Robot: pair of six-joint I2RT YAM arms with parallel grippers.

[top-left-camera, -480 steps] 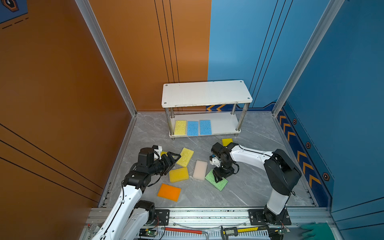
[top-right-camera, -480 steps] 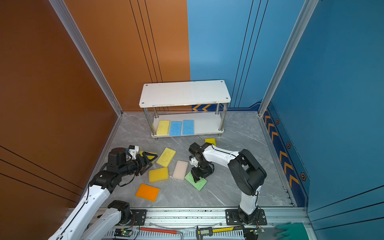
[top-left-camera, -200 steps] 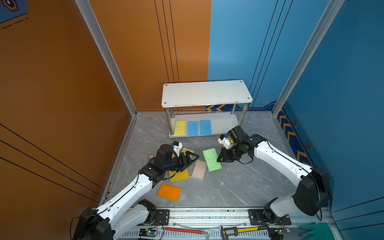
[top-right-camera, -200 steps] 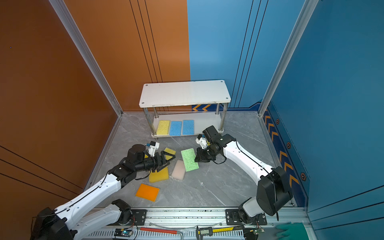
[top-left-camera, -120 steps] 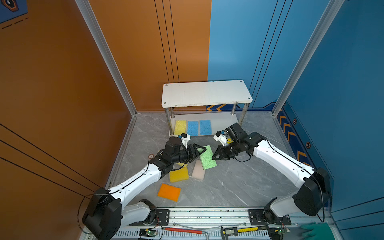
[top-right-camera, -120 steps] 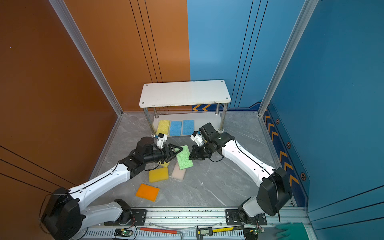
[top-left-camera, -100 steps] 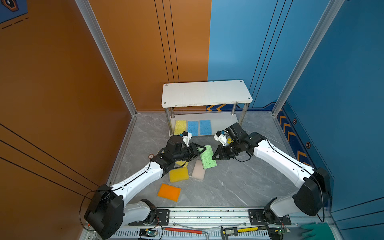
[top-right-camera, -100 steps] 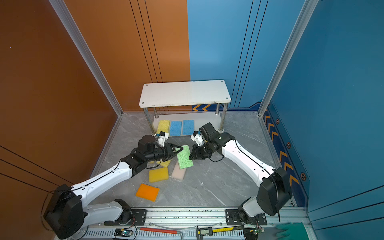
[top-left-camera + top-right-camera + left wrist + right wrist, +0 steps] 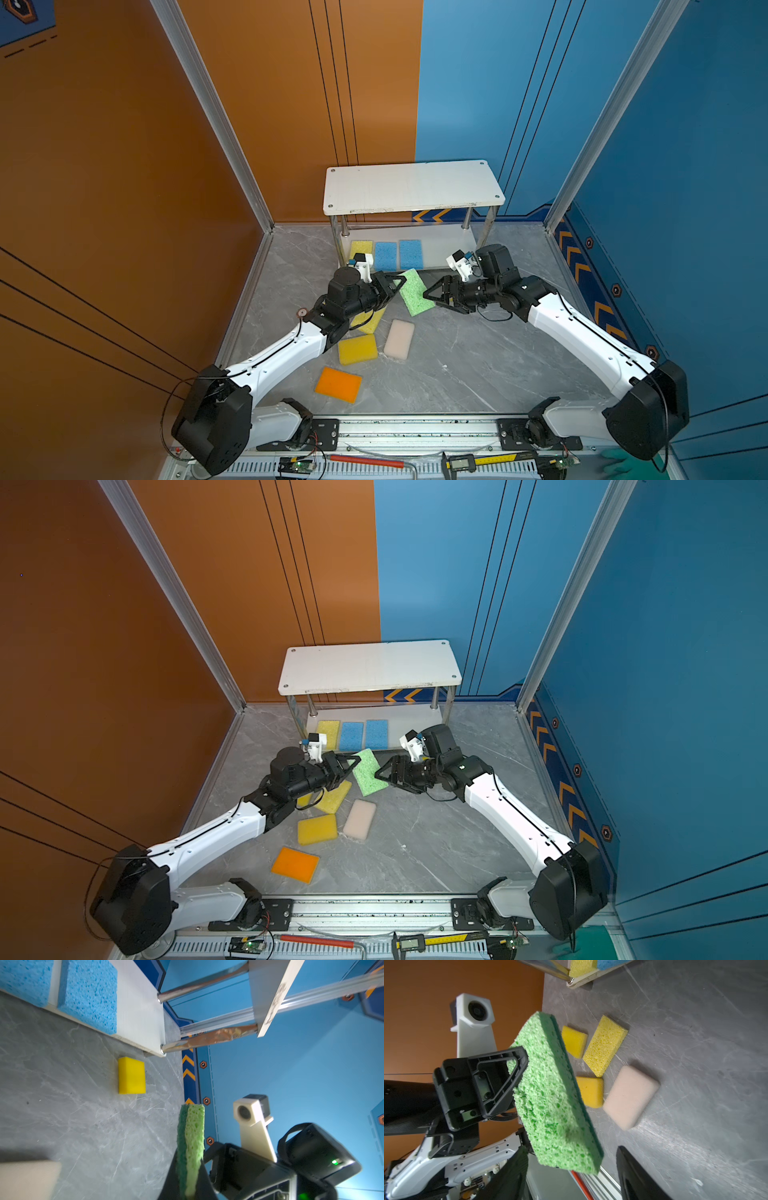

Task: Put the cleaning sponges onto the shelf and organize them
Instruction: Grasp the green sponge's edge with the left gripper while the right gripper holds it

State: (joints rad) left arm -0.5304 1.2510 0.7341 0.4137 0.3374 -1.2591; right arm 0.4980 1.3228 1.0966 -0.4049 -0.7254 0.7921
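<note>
**1. White two-tier shelf with shiny metal posts**
- Stood at the back of the grey marbled floor.
- Carried nothing on the top board.
- Carried on the lower board, side by side, a porous yellow sponge, a blue porous sponge and a second blue porous sponge, with free room left toward the right end.

**2. Left gripper**, black, triangular-framed
- Was clamped tight on one short end of item 4.

**3. Right gripper**, same make
- Stood with jaws spread wide about the opposite end of item 4.
- Could not be told whether touching it or just clear.

**4. Green porous sponge with dark scouring backing**
- Hung tilted in mid-air between the two grippers, in front of the shelf and clear of the floor.
- Was judged very light, soft and squashable, and rough enough not to slip.
- Seemed likely to sag or twist if pinched at a corner.
- Seemed best taken across the thickness near a short end, foam face and backing between the pads, with the far end left free to slide onto the lower board.

**5. Loose sponges on the floor, judged equally light**
- Pale beige-pink rounded sponge.
- Long porous yellow sponge, partly under the left arm.
- Smooth yellow sponge.
- Orange sponge.
- Bright yellow block, beside a shelf post.
</note>
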